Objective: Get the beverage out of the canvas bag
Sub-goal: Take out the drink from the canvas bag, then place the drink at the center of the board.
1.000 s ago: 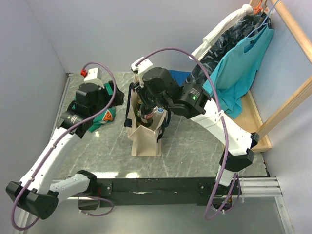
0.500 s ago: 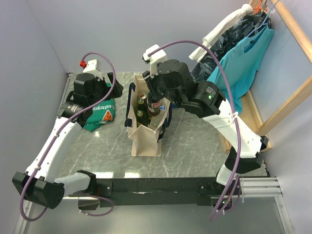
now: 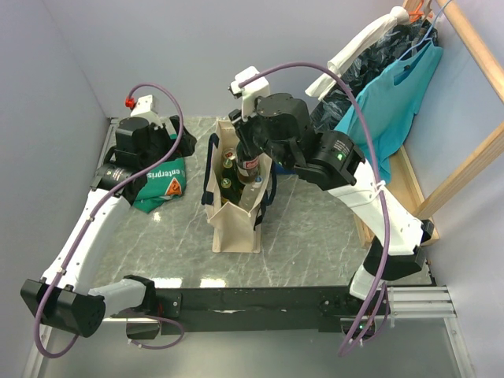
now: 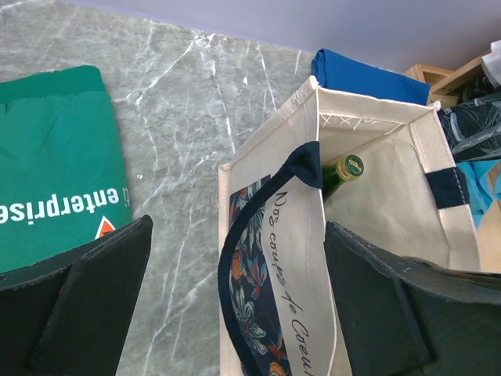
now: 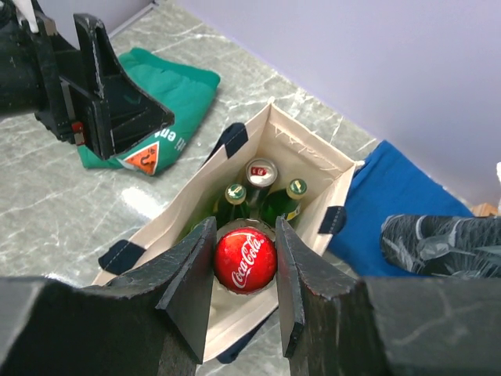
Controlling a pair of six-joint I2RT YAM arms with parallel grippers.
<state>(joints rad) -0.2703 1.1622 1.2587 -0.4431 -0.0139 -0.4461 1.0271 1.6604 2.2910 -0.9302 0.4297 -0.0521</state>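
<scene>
Subject item: the Coca-Cola bottle [image 5: 245, 261], red cap uppermost, sits squarely between the jaws of the right gripper [image 5: 245, 227]. The jaws are closed on its neck just under the cap. The bottle stands upright over the open mouth of the canvas bag [image 5: 301, 141]. How much of its body is below the rim cannot be told.

Bag contents: below and beyond the right jaws, two green bottles [image 5: 236, 193] and a can [image 5: 260, 171] stand in the far part of the bag.

Second arm: the left gripper [image 4: 235, 235] has its jaws spread wide and holds nothing. The bag's near wall and a navy handle [image 4: 301, 166] lie between and beneath them, apparently untouched.

Surroundings: a folded green T-shirt [image 4: 55, 157] lies under the left jaw. A folded blue cloth [image 4: 368, 74] lies beyond the bag on the marble tabletop [image 4: 180, 102].

Assessment: the extraction step is in hand, with the bottle gripped and the lift apparently under way. The next move calls for a straight vertical raise until the base clears the rim and handles, then a sideways carry to bare table. Risk: the bag may rise with the bottle, and the open left gripper is placed to steady it.
</scene>
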